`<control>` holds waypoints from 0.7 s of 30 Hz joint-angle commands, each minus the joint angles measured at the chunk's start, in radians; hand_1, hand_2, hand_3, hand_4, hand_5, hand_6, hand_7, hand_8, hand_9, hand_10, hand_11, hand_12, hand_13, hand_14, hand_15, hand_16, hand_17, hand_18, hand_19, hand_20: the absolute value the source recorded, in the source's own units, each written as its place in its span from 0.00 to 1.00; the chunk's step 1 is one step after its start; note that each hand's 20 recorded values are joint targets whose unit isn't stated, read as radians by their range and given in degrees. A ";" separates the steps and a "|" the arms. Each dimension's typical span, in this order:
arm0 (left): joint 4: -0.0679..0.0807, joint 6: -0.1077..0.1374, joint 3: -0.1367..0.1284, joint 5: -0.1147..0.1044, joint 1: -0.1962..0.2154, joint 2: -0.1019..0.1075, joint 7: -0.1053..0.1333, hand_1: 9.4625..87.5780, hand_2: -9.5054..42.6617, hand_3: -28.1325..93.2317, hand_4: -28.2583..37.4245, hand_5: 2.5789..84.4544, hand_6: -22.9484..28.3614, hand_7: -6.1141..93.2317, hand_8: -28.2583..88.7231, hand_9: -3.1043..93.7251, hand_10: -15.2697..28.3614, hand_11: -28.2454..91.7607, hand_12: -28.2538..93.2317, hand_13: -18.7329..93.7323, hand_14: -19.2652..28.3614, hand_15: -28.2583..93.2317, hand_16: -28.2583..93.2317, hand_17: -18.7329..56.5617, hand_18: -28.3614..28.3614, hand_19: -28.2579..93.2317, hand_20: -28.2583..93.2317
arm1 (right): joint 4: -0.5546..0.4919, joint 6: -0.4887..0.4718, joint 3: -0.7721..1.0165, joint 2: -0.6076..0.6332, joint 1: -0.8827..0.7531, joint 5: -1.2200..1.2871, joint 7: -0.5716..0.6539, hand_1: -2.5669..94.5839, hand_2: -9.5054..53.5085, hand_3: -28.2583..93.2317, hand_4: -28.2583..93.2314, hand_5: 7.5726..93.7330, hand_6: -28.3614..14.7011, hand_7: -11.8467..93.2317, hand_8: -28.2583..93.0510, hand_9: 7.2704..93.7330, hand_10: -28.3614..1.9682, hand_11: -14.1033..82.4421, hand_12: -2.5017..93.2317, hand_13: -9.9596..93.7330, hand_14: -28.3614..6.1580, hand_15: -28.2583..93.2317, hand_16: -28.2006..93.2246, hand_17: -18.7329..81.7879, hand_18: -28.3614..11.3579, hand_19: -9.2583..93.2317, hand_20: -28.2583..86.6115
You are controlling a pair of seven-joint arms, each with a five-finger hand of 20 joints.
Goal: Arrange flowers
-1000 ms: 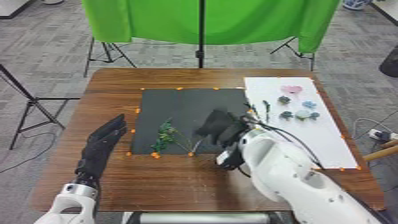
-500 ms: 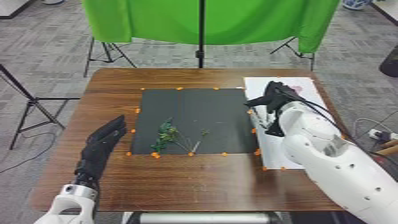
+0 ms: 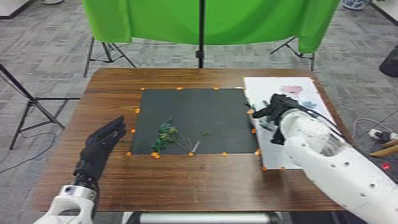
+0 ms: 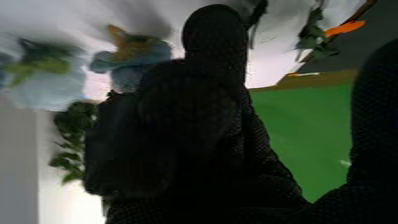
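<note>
- Over the white rectangular sheet (image 3: pixel 276 161), the black-gloved right hand (image 3: pixel 279 108) has its fingers mostly closed.
- Near those fingers is a blue-petalled flower (image 4: pixel 135 56); a pink flower (image 3: pixel 291 89) lies beyond the hand.

Green cloth (image 3: pixel 213 20) on stands, grey carpet floor (image 3: pixel 53 55), brown wooden table (image 3: pixel 200 187)

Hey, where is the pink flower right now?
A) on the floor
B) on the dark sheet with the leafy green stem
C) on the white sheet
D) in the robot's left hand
C: in the head view the pink flower lies on the white sheet, just beyond the robot's right hand.
</note>
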 commanded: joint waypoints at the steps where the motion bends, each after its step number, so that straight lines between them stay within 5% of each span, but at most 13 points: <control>1: 0.000 -0.015 -0.001 0.007 0.006 -0.009 -0.016 0.28 0.01 0.75 0.20 0.44 0.50 0.15 0.20 0.37 0.59 0.30 0.37 0.40 0.70 0.30 0.28 0.29 0.70 0.24 0.39 | 0.061 0.002 -0.139 -0.023 0.026 -0.136 -0.062 0.32 0.00 0.67 0.08 0.77 0.48 0.25 0.20 0.90 0.47 0.58 0.31 1.00 0.69 0.68 0.50 0.86 0.46 1.00 0.67; 5: -0.001 -0.017 -0.001 0.009 0.006 -0.010 -0.017 0.28 0.01 0.75 0.20 0.44 0.50 0.15 0.20 0.37 0.58 0.30 0.37 0.39 0.70 0.30 0.28 0.29 0.70 0.24 0.39 | 0.095 0.019 -0.152 -0.043 0.019 -0.127 -0.034 0.43 0.00 0.69 0.09 0.80 0.53 0.30 0.20 0.92 0.50 0.58 0.31 1.00 0.71 0.69 0.49 0.88 0.47 1.00 0.68; 9: -0.005 -0.009 -0.006 0.006 0.016 -0.010 -0.017 0.28 0.01 0.75 0.20 0.44 0.50 0.15 0.20 0.37 0.58 0.30 0.37 0.39 0.70 0.30 0.28 0.29 0.70 0.24 0.39 | 0.100 0.078 -0.132 -0.042 0.001 -0.087 -0.033 0.61 0.00 0.63 0.16 0.85 0.59 0.34 0.44 0.95 0.54 0.59 0.31 1.00 0.72 0.72 0.46 0.89 0.48 1.00 0.70; 21: -0.003 -0.016 -0.002 0.007 0.013 -0.009 -0.021 0.28 0.01 0.75 0.20 0.44 0.51 0.15 0.20 0.37 0.58 0.30 0.37 0.39 0.70 0.30 0.28 0.29 0.70 0.24 0.39 | 0.012 0.312 -0.044 -0.015 -0.041 -0.072 -0.077 0.61 0.00 0.71 0.16 0.85 0.62 0.41 0.45 0.96 0.59 0.64 0.31 1.00 0.75 0.77 0.45 0.91 0.46 1.00 0.76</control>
